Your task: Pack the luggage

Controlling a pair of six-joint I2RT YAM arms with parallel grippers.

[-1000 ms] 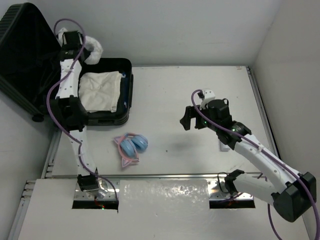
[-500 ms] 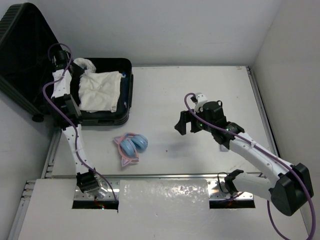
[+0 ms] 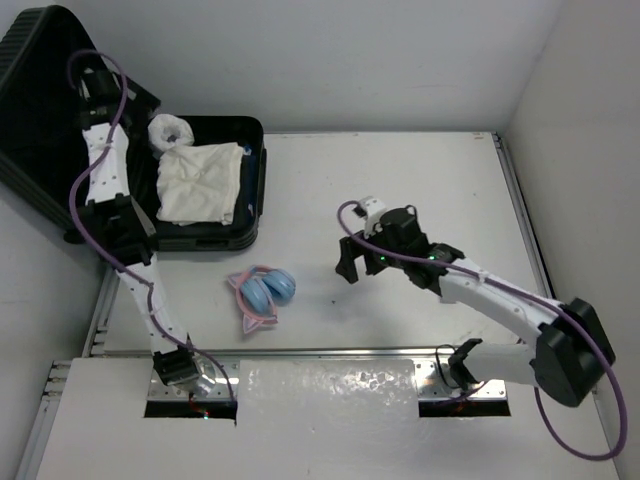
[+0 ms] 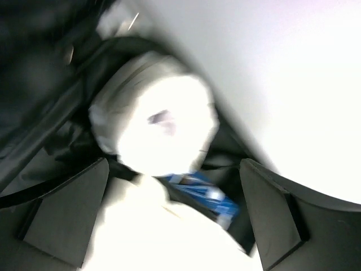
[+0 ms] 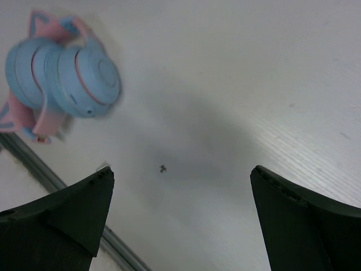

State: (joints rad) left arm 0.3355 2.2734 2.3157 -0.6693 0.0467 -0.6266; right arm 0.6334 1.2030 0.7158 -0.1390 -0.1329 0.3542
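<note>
White table [image 3: 400, 170]; luggage [image 3: 40, 95] likely stiff, heavy (lid stands open); take its lid rim; your left gripper [image 4: 175, 164], right gripper [image 5: 181, 170] both spread, empty.

The room is bright, with soft light from above; the white surface [image 3: 400, 180] glows evenly; a faint grey shadow lies near its middle; the luggage [image 3: 40, 95] is so dark its inside hardly shows; the left wrist view is very blurry, the white roll [image 4: 155, 127] smeared and washed out; the headphones [image 5: 62, 82] look slightly fuzzy.
</note>
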